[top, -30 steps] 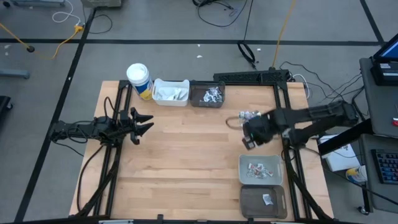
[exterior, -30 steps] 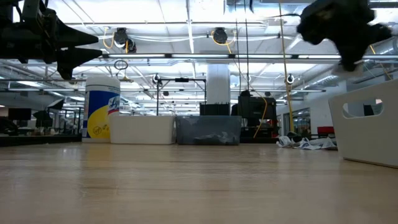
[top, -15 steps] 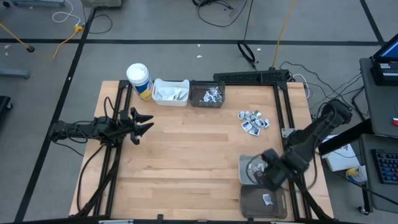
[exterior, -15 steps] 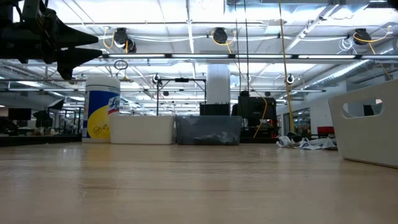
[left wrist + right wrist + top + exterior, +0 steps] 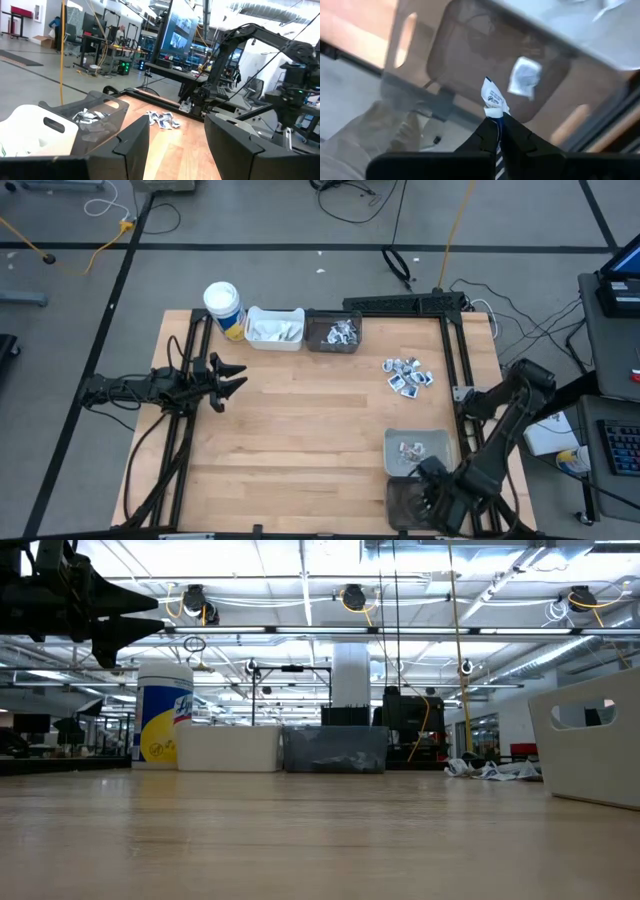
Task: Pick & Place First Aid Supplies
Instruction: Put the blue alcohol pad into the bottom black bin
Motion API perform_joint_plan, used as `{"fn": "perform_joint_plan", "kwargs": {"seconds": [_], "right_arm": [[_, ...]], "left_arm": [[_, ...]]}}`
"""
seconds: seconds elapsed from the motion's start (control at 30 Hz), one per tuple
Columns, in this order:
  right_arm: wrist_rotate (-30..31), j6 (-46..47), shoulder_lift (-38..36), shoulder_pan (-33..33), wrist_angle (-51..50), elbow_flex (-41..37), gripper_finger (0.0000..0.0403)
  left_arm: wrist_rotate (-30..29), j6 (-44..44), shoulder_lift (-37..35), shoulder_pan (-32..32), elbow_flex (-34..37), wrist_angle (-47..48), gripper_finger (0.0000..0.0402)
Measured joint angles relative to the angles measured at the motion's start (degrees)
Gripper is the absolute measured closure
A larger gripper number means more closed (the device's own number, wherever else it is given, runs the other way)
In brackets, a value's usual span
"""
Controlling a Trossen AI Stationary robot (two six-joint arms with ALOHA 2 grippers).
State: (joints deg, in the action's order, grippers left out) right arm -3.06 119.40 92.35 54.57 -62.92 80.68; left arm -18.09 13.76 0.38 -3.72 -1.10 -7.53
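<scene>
High view showed the right arm had swung from the loose pile (image 5: 407, 374) to the dark bin (image 5: 400, 504). Its right end effector (image 5: 498, 125) pinched a packet (image 5: 492, 99) above it. The left end effector (image 5: 228, 379) waited, half open.

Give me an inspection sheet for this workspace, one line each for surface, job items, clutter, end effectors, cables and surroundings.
Surface: wooden table, mostly bare.
Job items: loose packets on the table; more in the white bin, dark bin, grey bin; one in the front dark bin.
Clutter: wipes canister beside the white bin.
End effectors: right end effector pinches a packet above the front dark bin; left end effector waits open at the table's left edge.
Cables: several on the floor behind the table.
Surroundings: desks and a monitor beyond.
</scene>
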Motion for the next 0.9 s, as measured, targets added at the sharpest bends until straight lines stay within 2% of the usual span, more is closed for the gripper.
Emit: {"fn": "perform_joint_plan", "kwargs": {"seconds": [0.23, 0.57, 0.73, 0.9], "right_arm": [[0.0, -3.8, 1.8, -0.4, 0.0, 1.3, 0.0386], [-1.5, -9.5, 1.8, -2.7, 1.1, 1.3, 0.026], [-2.0, -12.0, 1.8, -4.2, 1.5, 1.2, 0.0217], [-10.6, -12.0, 1.8, -5.8, 4.7, -0.9, 0.0203]], "left_arm": [[0.0, 0.0, 0.0, 0.0, 0.0, 0.0, 0.0206], [0.0, 0.0, 0.0, 0.0, 0.0, 0.0, 0.0206], [0.0, 0.0, 0.0, 0.0, 0.0, 0.0, 0.0206], [0.0, 0.0, 0.0, 0.0, 0.0, 0.0, 0.0206]]}}
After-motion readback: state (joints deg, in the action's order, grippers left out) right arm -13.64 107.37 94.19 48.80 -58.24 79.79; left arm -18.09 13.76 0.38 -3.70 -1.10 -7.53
